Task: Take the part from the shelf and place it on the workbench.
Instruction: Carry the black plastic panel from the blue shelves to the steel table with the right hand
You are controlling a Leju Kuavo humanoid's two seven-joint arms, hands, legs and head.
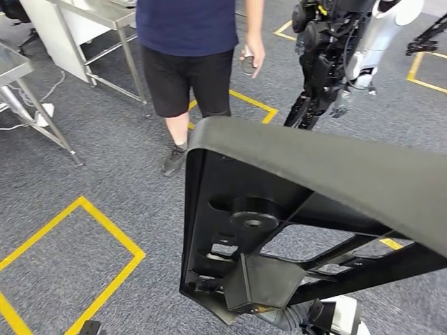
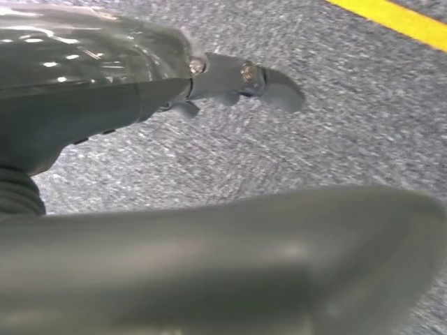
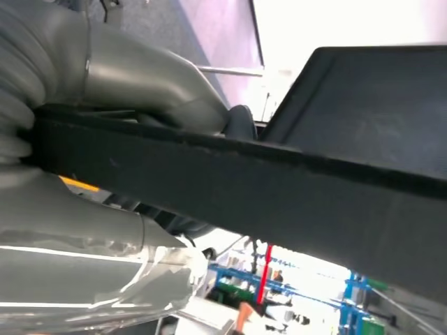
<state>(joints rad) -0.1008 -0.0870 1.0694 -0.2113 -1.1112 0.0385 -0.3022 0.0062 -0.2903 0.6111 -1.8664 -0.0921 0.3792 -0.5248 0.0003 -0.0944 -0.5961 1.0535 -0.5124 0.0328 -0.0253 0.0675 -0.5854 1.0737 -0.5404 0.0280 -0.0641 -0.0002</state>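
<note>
One large black part (image 1: 295, 230) sits right in front of my head camera, held up off the carpet (image 1: 95, 181), its ribbed underside and round boss turned toward me and its broad curved panel sweeping off to the right. I judge it is carried high and tilted like this so it stays off the floor while I walk it to the workbench.

My right hand (image 3: 132, 139) grips one of its flat bars: the wrist camera shows fingers above the bar and the thumb below, closed tight on it. The head view gives me none of that; there I catch just a bit of silver arm beneath the part's lower edge.

My left hand (image 2: 232, 77) hangs over bare carpet with a yellow floor line (image 2: 390, 21) nearby. Its fingers are stretched out and nothing is in them.

Further out, a person (image 1: 195, 63) in dark shorts stands facing me, holding a small round object. Steel tables (image 1: 100, 21) stand at the far left, and another robot (image 1: 337, 56) stands at the upper right.
</note>
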